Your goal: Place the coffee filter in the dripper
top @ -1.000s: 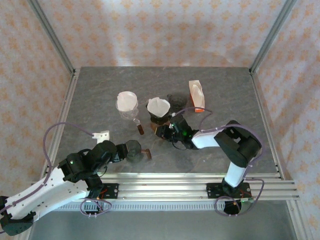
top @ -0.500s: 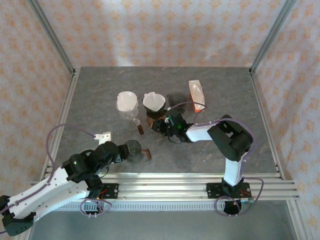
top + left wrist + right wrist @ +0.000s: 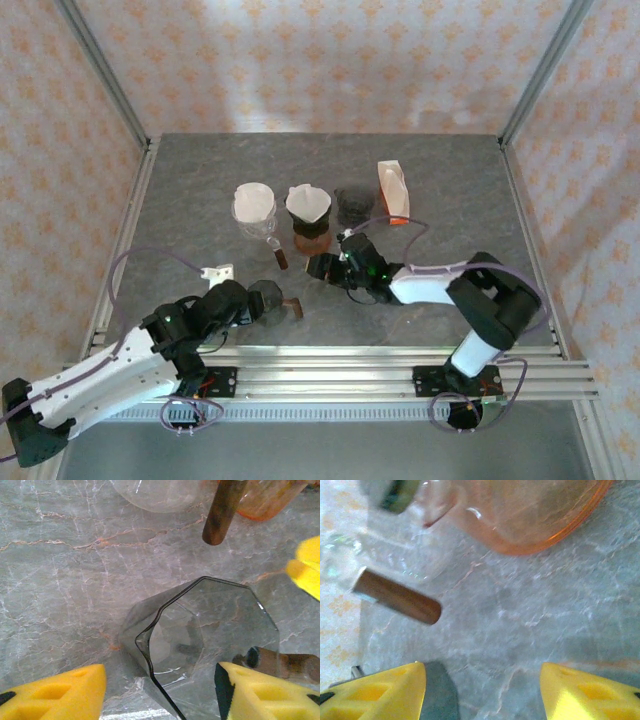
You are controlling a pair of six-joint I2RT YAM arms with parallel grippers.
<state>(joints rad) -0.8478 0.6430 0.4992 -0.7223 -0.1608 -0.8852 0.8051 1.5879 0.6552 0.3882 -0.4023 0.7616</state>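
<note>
White paper cone coffee filter (image 3: 308, 203): it sits mouth-up inside the amber glass dripper (image 3: 310, 232), at about 11 o'clock from the table's centre. Nothing grips it.
Amber dripper: it stands upright on the grey marble table (image 3: 450, 180). In the right wrist view its rim lies at 12 o'clock of the fingers.
Right gripper (image 3: 322, 266): you have it low at 5 o'clock of the amber dripper, near but apart. Its yellow fingers are spread wide with bare marble between them.
Left gripper (image 3: 248, 303): it is at 7 o'clock of the amber dripper, well apart. Its fingers are spread wide around the smoky grey octagonal glass dripper (image 3: 210, 625), which looks empty. You cannot tell whether the pads touch the glass.
Neighbours: a clear glass vessel (image 3: 254, 207) stands at 9 o'clock of the amber dripper. A dark round object (image 3: 352, 205) stands at 3 o'clock of it, with a white-and-orange carton (image 3: 392, 190) beyond that.
Done: judging by how the paper lies, the filter is already in a dripper.
Left: check that the cone is seated evenly, then draw your right arm clear without nudging the amber dripper.
</note>
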